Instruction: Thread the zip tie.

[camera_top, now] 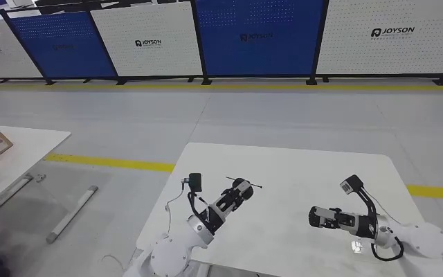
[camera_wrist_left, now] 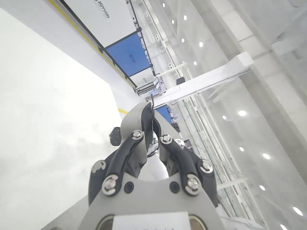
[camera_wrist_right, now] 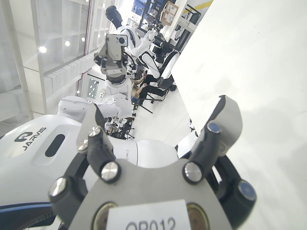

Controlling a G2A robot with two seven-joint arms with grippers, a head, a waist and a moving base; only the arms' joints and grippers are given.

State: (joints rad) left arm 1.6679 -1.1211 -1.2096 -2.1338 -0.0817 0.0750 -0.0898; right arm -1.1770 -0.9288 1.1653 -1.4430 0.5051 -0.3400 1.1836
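While the left tool is pressed together on the black zip tie, the strap hangs in the air over the left half of the white desk, apart from its surface. Seen from above, the strap lies crosswise in the pinch, with a short length showing on either side. Which end carries the locking head cannot be told.

The right tool is spread wide and holds nothing. It sits over the desk's right half, toward the near edge, well apart from the strap.

Assessment: the step in hand appears to be bringing the strap to the free tool so that the tail can be fed through the head.

Recommendations:
- The right tool should take the tail close to its tip, since a long free length is likely to flex and miss the slot.
- The tail should meet the slot flat and square.
- The left tool should hold firm, as a thin strap may twist in the pinch under a side load.
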